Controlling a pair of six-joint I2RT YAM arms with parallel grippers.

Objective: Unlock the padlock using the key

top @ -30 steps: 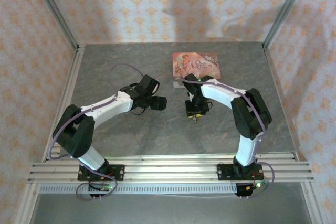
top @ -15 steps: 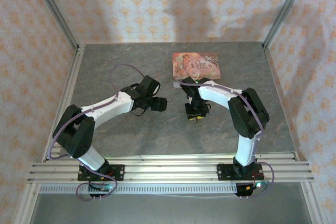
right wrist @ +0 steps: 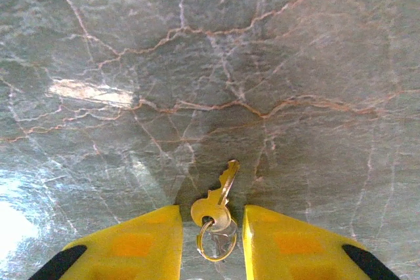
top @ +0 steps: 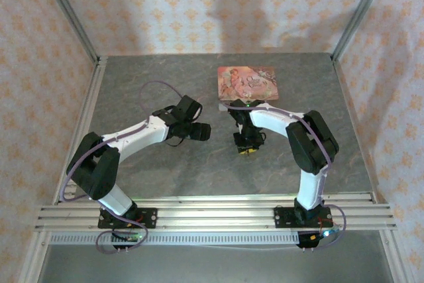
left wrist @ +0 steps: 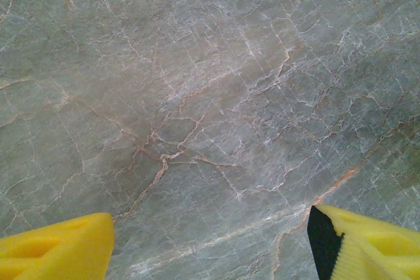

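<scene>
Gripper notes, working outward. Hovering low with the right gripper (right wrist: 212, 213), yellow fingers (right wrist: 141, 244) standing apart on either side of the key (right wrist: 222, 191), not yet pinching it. Lying flat on the stone between those fingertips: the key's head, blade pointing away from the wrist, a thin ring (right wrist: 215, 246) looped through the head. Hanging released to the left of it, the left gripper (left wrist: 210, 227), spread wide over bare surface.

Spreading beneath both: a grey-green marble-look table (top: 159, 81), pale and rust-coloured veins running across it, glare brightening one patch in the right wrist view. Lying flat toward the far edge, just beyond the right arm, a pink illustrated box (top: 248, 83); lettering on its lid showing too small for reading. Closing the space in: walls (top: 165, 4) in cream paper with orange floral motifs, metal corner posts (top: 66, 8), soft shadows falling on the back wall.
</scene>
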